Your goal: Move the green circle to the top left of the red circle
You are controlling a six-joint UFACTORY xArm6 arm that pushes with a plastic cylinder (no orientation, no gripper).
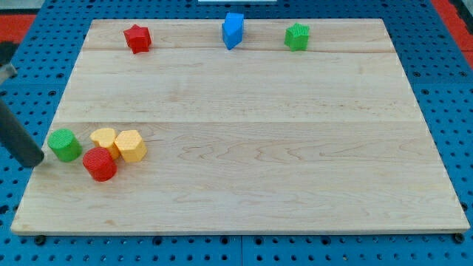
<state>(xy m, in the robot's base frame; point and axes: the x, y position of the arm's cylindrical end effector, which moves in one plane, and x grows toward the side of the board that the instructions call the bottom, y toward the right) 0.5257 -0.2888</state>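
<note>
The green circle (65, 145) sits near the board's left edge, at the view's lower left. The red circle (99, 164) lies just to its lower right, close to it. My dark rod comes in from the view's left edge, and my tip (35, 163) rests at the board's left edge, just left of and slightly below the green circle, a small gap away.
Two yellow blocks (104, 139) (131, 145) sit side by side just above and right of the red circle. A red star (137, 38), a blue block (233, 30) and a green star (297, 36) stand along the board's top edge.
</note>
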